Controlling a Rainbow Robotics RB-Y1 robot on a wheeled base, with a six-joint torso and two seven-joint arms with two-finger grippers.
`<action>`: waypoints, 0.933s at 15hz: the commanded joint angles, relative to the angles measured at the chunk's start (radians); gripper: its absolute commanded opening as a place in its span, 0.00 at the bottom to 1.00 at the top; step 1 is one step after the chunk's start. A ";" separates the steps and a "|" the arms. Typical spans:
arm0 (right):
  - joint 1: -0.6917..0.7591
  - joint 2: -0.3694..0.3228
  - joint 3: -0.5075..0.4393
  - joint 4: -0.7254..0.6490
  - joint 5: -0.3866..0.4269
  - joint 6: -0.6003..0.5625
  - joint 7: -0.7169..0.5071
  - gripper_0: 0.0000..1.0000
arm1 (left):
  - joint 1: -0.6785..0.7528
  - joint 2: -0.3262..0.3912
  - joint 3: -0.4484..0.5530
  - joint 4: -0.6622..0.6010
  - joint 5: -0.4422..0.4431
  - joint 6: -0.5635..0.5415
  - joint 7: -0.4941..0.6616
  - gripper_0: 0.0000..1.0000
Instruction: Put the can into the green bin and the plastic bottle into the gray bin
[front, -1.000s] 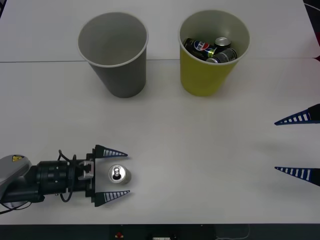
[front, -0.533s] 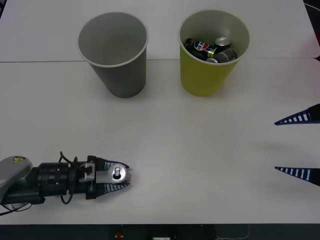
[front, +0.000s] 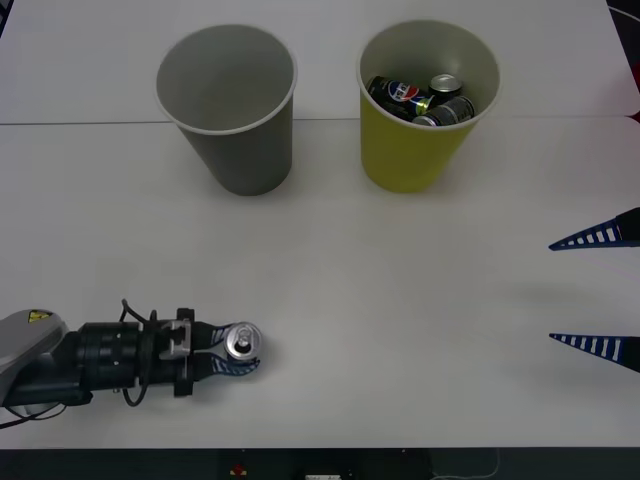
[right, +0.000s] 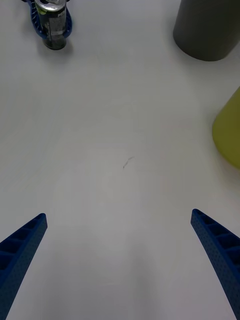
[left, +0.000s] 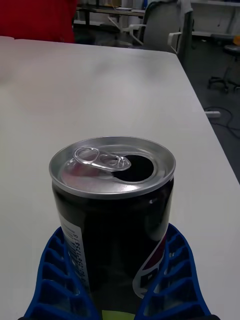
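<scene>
The can (front: 241, 343) stands upright near the table's front left, silver top up, its side dark. My left gripper (front: 238, 351) is shut on the can, its blue fingers bent around the can's sides. In the left wrist view the can (left: 112, 215) sits between the curved fingers (left: 55, 270). The right wrist view shows the can (right: 53, 27) far off with the left gripper (right: 52, 22) around it. The gray bin (front: 228, 105) and the green bin (front: 425, 100) stand at the back. My right gripper (front: 592, 290) hangs open at the right edge. The plastic bottle is out of view.
The green bin holds other cans, among them a black Pepsi can (front: 400, 93). The gray bin's inside looks bare. In the right wrist view the gray bin (right: 210, 27) and green bin (right: 229, 130) stand apart from the open right gripper (right: 120, 260).
The left gripper's fingers went from wide open on either side of the can to shut around it. The can shifted slightly. The right arm has stayed still.
</scene>
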 joint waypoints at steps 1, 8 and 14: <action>0.000 0.000 0.000 0.000 0.000 0.000 0.000 1.00 | 0.003 0.027 0.000 -0.066 -0.029 0.000 0.120 0.00; 0.000 0.000 0.000 0.000 0.000 0.000 0.000 1.00 | 0.009 0.110 0.037 -0.260 -0.105 0.010 0.429 0.00; 0.000 0.000 0.000 0.000 0.000 0.000 0.000 1.00 | 0.121 0.120 0.229 -0.642 -0.444 0.110 0.939 0.00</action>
